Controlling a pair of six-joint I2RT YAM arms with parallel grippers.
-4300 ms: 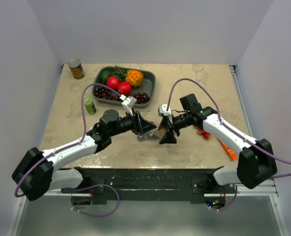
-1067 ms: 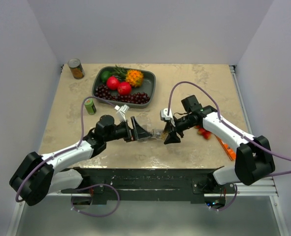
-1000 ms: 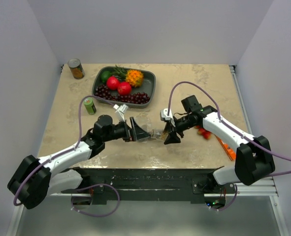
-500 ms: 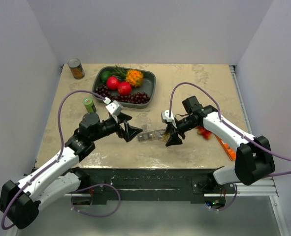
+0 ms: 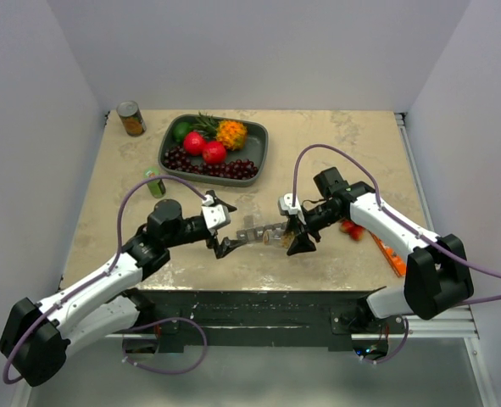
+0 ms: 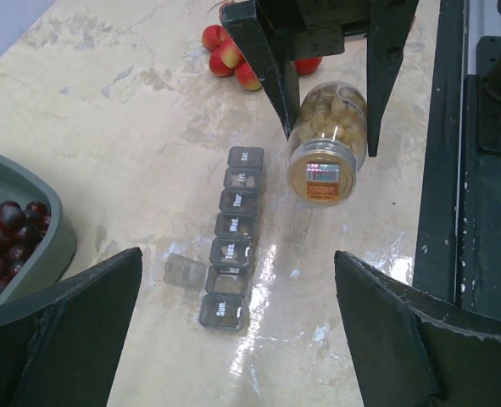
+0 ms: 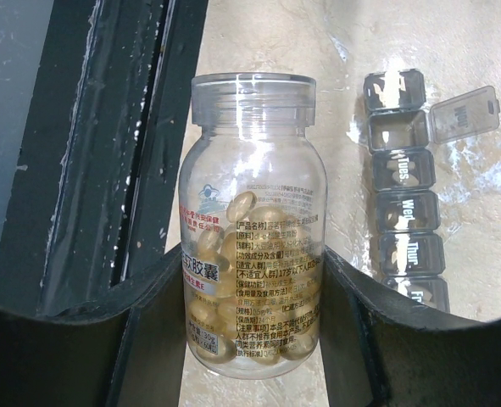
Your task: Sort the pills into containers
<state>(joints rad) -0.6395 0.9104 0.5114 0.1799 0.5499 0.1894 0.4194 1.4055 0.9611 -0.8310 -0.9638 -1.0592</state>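
Presently the narrow grey plastic strip of seven small lidded compartments [image 6: 233,233] is noted lying flat on the beige marbled counter [image 6: 106,110], at the centre, close to the near edge. The second compartment from the "Sun." end is open, with its clear hinged lid [image 6: 182,271] folded out sideways. A clear plastic bottle of yellow capsules [image 7: 252,170] is clamped across its lower body by the jaws of the right arm and held on its side just right of the strip. The jaws of the left arm are spread wide above the strip, with nothing between them.

The strip is judged light and stiff, and likely to skid on the glossy counter. It would best be steadied by its ends or long sides, never by the thin lids. The bottle is judged smooth, light and slippery, with its contents free to shift, so a mid-body hold is considered sound.
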